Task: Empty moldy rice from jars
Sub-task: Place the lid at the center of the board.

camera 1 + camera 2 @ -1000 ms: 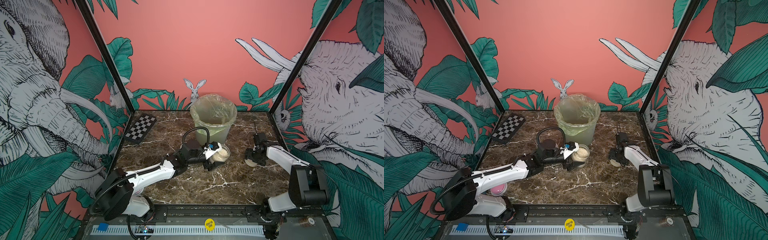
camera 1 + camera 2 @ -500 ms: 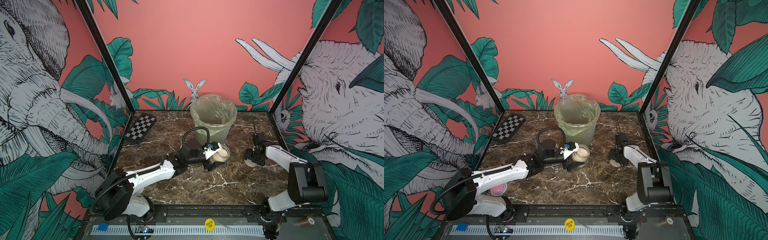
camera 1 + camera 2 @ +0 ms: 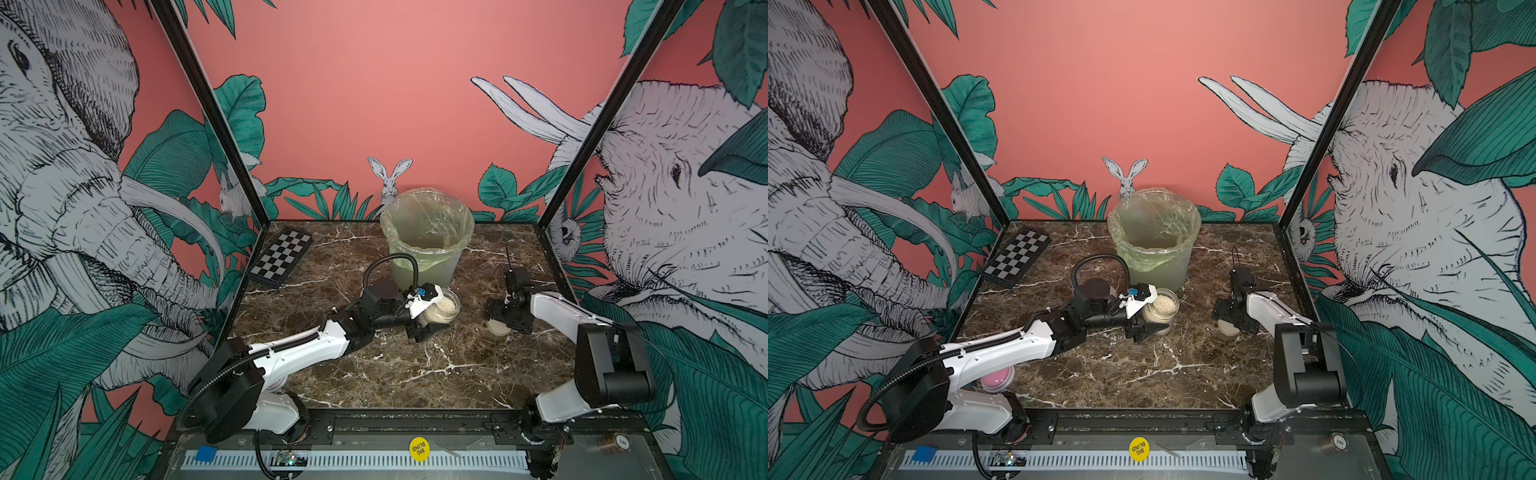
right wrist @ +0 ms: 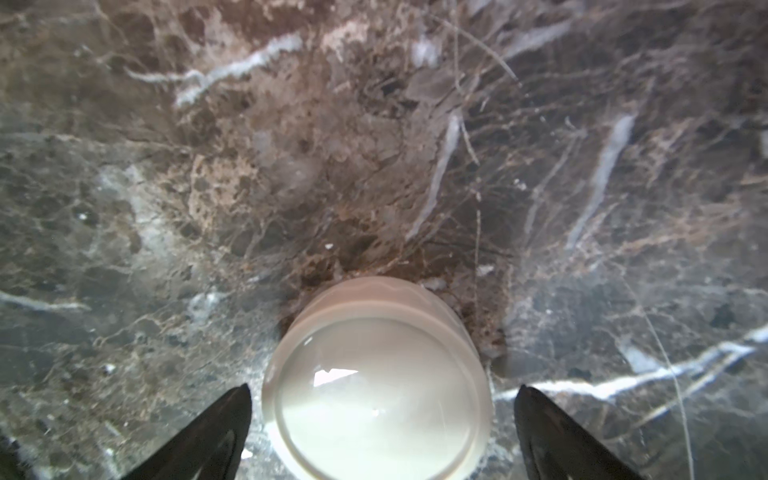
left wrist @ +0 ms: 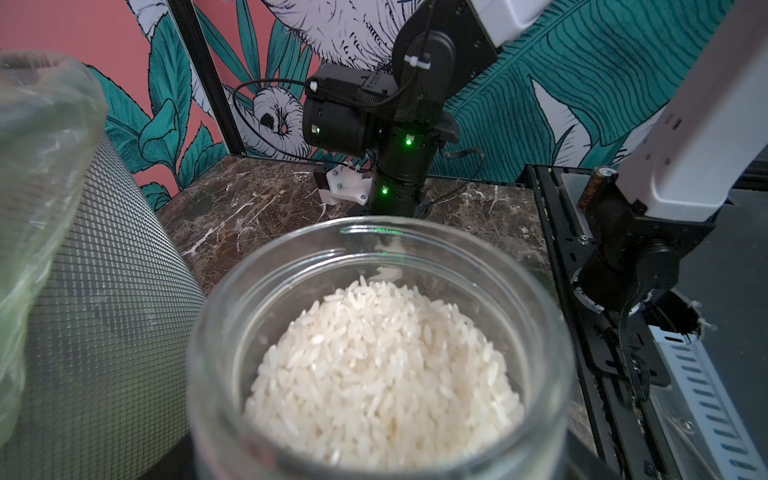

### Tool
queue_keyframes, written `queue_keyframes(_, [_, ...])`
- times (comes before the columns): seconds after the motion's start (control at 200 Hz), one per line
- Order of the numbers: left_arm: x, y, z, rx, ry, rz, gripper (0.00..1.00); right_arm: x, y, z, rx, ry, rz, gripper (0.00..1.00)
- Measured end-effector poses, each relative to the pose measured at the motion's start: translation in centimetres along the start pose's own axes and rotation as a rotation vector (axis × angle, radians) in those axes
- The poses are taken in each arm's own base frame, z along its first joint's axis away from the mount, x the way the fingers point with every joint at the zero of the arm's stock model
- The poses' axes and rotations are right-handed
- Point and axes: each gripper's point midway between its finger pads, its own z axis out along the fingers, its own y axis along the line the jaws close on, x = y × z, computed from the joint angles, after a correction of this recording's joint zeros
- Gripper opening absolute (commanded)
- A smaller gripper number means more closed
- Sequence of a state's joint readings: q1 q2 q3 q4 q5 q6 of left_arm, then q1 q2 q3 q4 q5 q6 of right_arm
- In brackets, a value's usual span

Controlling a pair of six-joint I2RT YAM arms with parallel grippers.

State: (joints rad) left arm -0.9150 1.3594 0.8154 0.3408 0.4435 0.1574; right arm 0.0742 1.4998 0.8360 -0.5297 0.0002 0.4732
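Note:
A clear jar point(image 3: 444, 308) point(image 3: 1162, 309) is held lidless well above the marble table in front of the bin, and my left gripper point(image 3: 427, 323) point(image 3: 1147, 325) is shut on its side. The left wrist view looks down into the jar point(image 5: 374, 249) at white moldy rice point(image 5: 382, 365); that gripper's fingers are hidden there. A beige lid point(image 3: 497, 328) point(image 3: 1227, 328) point(image 4: 374, 415) lies flat on the table to the right. My right gripper point(image 3: 500, 319) point(image 4: 383, 387) hangs over it, open. Its black fingertips point(image 4: 237, 409) stand either side of the lid with a gap.
A big translucent bin point(image 3: 428, 232) point(image 3: 1154, 232) point(image 5: 104, 311) with a green-tinted bag stands at the back centre, just behind the jar. A checkerboard point(image 3: 280, 257) lies at the back left. A pink round thing point(image 3: 996, 379) sits under my left arm near the front edge.
My right gripper's jaws have spread wide and let go of the beige lid, which now rests on the table. The left arm and the jar have not moved.

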Motion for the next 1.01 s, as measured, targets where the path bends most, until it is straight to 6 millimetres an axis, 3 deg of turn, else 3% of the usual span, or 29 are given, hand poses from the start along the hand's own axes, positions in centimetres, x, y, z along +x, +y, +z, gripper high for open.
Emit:
queue_keyframes(0.16, [-0.2,0.2,-0.1,-0.013,-0.002,0.002,0.0,-0.6,0.1,-3.6,-0.031,-0.075,-0.012,0.98])
queue_keyframes(0.395, [0.0,0.5,-0.6,-0.04,0.02,-0.005,0.0,-2.2,1.0,-12.3,-0.122,-0.258,-0.096,0.98])
queue_keyframes(0.615, [-1.5,1.3,-0.9,-0.076,0.039,0.002,0.0,-0.8,1.7,-17.4,-0.239,-0.379,-0.113,0.98])
queue_keyframes(0.805, [-4.5,2.1,-1.3,-0.103,0.026,0.045,0.0,0.3,5.0,-21.0,-0.493,-0.379,-0.04,0.98])
queue_keyframes(1.005, [-8.5,3.1,-1.7,-0.134,-0.001,0.105,0.0,-0.8,9.7,-26.1,-0.734,-0.358,-0.1,0.98])
